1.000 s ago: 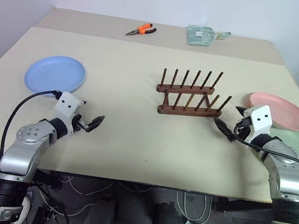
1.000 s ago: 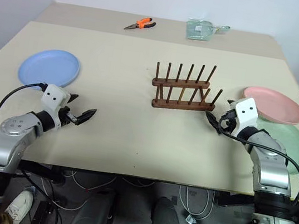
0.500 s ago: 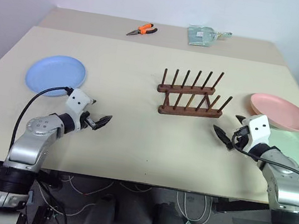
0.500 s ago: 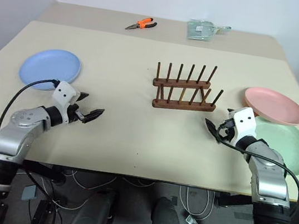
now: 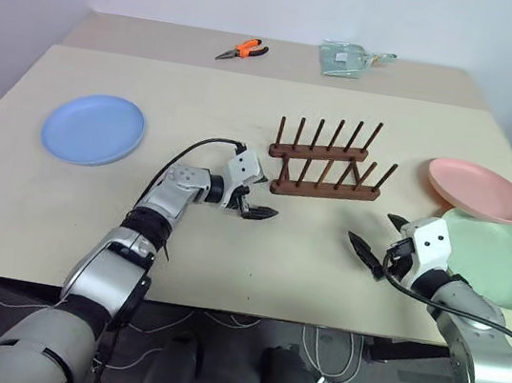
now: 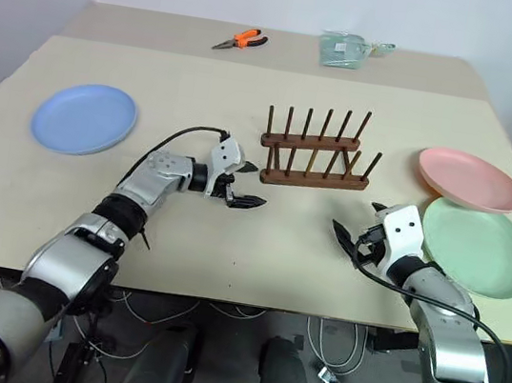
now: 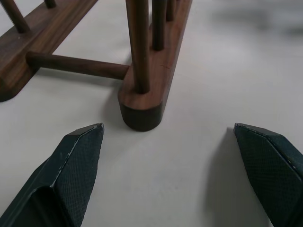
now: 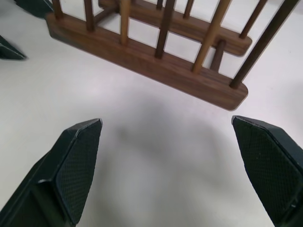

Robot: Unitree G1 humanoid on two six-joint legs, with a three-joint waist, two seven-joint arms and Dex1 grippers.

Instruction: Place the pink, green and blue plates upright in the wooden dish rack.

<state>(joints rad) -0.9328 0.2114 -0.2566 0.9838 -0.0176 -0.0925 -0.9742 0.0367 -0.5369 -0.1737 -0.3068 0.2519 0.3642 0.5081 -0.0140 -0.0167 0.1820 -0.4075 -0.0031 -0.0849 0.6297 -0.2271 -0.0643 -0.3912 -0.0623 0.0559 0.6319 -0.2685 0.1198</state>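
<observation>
A beige table (image 5: pixel 247 123) holds a small dark brown wooden dish rack (image 5: pixel 326 162) near its centre, two parallel rails each carrying a row of thin upright pegs. No plate stands in it.

Taking the rack as the middle of a clock face, the light blue plate (image 5: pixel 93 129) lies flat at about nine o'clock, well apart, near the table's left edge. The salmon pink plate (image 5: pixel 480 189) lies flat at about three o'clock. The pale mint green plate (image 5: pixel 493 259) lies at about four o'clock; the pink plate's near rim just overlaps it.

The left gripper (image 5: pixel 252 203) sits at about seven o'clock from the rack, just beside the end of the nearer rail. Its two black fingers (image 7: pixel 75 161) are spread wide with nothing between them; in the left wrist view the rounded rail end sits just past the gap, not touching either finger.

The right gripper (image 5: pixel 377 239) hovers at about five o'clock from the rack, between the rack and the green plate. Its jaws are also spread wide and empty, pointing at the rack's nearer rail.

At twelve o'clock, on the far strip of table, lie orange-handled pliers (image 5: pixel 241 51) and a clear plastic packet (image 5: pixel 345 59).
</observation>
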